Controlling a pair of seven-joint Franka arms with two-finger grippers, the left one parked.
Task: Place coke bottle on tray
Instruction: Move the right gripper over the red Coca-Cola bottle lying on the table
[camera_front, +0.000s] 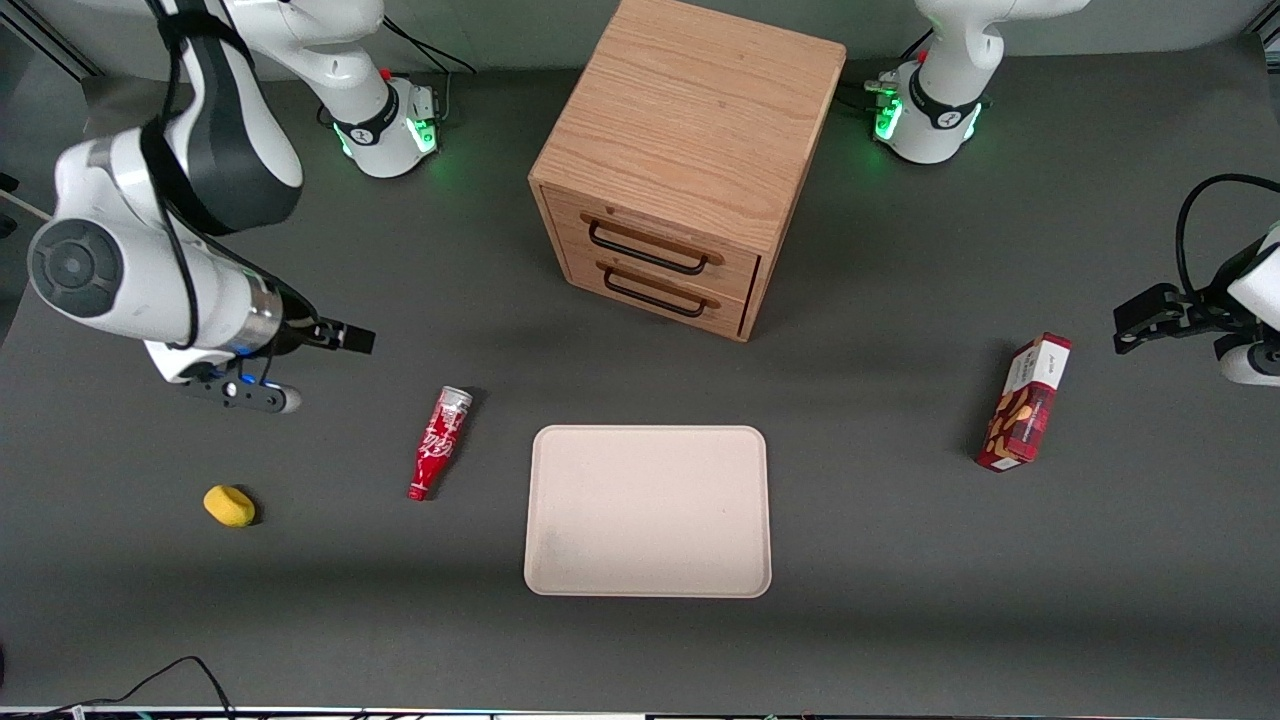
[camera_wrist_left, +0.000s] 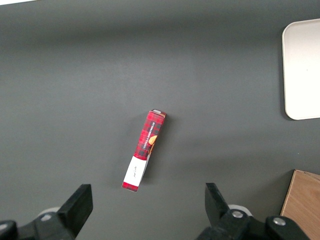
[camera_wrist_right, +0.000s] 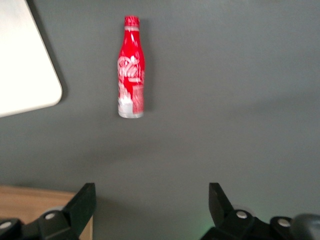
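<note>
Slim red coke bottle (camera_front: 438, 442) lies beside the flat cream tray (camera_front: 560, 560); gripper (camera_wrist_right: 150, 205), jaws apart, hangs above the table near the bottle, touching nothing.

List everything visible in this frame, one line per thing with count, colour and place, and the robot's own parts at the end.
coke bottle: 1, red with white script and silver base, lying on the table beside the tray, toward the working arm's end.
tray: 1, cream, flat on the table, nearer the front camera than the cabinet, nothing on it.
cabinet: 1, light wood with two dark-handled drawers, both closed, mid-table.
snack box: 1, red with a white top, toward the parked arm's end of the table.
yellow object: 1, small and rounded, toward the working arm's end, nearer the front camera than the gripper.
table: 1, dark grey.
gripper: 1, black fingers, open, above the table apart from the coke bottle, holding nothing.
</note>
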